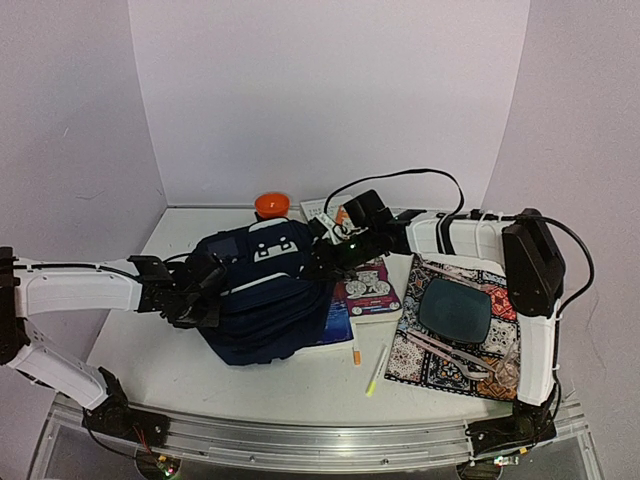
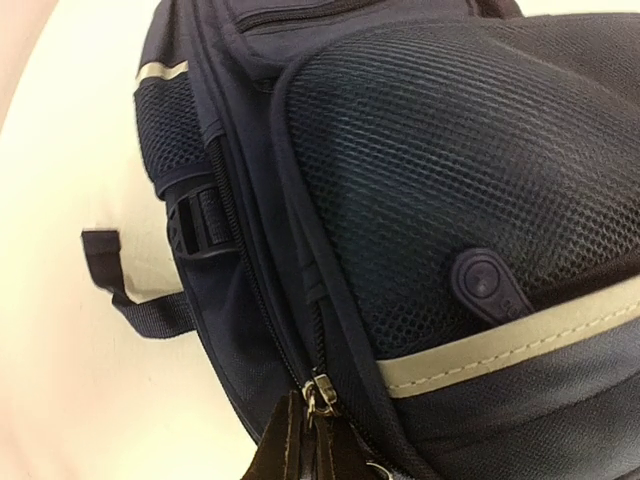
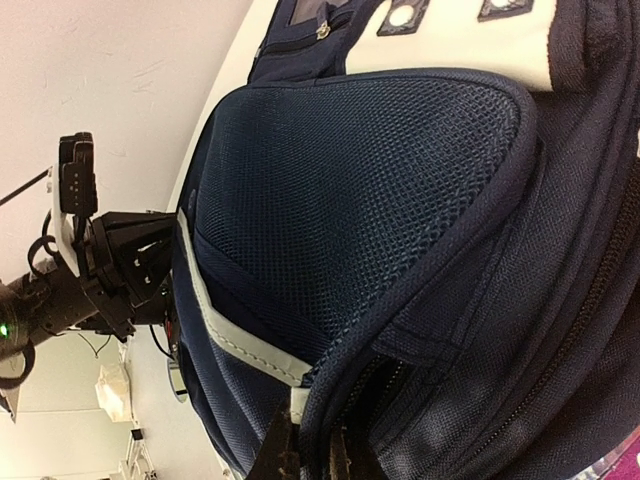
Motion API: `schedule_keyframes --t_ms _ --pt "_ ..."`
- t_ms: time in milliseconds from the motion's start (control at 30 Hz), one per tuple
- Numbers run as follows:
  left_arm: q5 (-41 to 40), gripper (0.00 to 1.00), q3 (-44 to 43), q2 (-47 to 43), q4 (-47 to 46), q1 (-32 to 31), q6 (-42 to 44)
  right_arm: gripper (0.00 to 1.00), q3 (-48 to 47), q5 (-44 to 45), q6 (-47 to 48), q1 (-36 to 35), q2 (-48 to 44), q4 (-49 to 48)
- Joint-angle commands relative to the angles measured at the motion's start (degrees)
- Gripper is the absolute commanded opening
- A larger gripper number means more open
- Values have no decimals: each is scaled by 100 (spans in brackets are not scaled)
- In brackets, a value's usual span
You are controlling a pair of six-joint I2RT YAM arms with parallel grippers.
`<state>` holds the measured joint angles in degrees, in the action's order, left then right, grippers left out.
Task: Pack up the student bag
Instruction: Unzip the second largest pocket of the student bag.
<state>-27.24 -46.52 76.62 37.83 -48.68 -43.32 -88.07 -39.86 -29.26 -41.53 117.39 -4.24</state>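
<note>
Now the large navy-blue fabric backpack [image 1: 265, 305] is held from both flanks, lying between the two grippers.

The left gripper [image 2: 310, 440] is closed narrow on what appears to be the metal zip pull [image 2: 320, 392] right at its fingertips. The right gripper [image 3: 312, 452] is pinched tight on a fold of the bag's seam edge, directly at its own fingertips. The cloth is judged soft, slack and light while unfilled, so sagging and bunching are to be expected. Hold is best taken at the stiffer seams, the zip tab or the straps, not on the yielding mesh panel [image 2: 430, 150] just ahead of the left fingers.
</note>
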Motion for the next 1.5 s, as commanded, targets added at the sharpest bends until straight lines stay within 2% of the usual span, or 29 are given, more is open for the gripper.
schedule_keyframes --t_ms 0,167,300,433,567,733,1000,1233,1467 --pt "-261 0 -150 -148 -60 298 675 0 -256 -750 546 139 -117 643" --pt "759 0 -113 -514 -591 293 1148 1 -330 -129 301 142 -163 620" --pt "1447 0 -91 -754 -758 289 1233 24 -341 448 -101 123 -208 476" --pt "1836 0 -163 -1024 -777 289 1213 43 33 1024 -683 88 -500 -24" --pt "2124 0 -223 -1094 -782 286 1185 55 475 1513 -1032 -52 -860 -291" --pt "2464 0 -195 -883 -851 239 1231 65 1062 2323 -1267 -291 -1333 -438" --pt "2854 0 -339 -542 -1152 155 1255 72 1513 2623 -1795 -625 -1598 -835" --pt "3144 0 -528 -234 -1392 -12 1216 73 1902 2705 -2740 -1099 -1439 -1492" --pt "3168 0 -673 -392 -1469 -27 1031 73 1950 2641 -3216 -1250 -1244 -1724"
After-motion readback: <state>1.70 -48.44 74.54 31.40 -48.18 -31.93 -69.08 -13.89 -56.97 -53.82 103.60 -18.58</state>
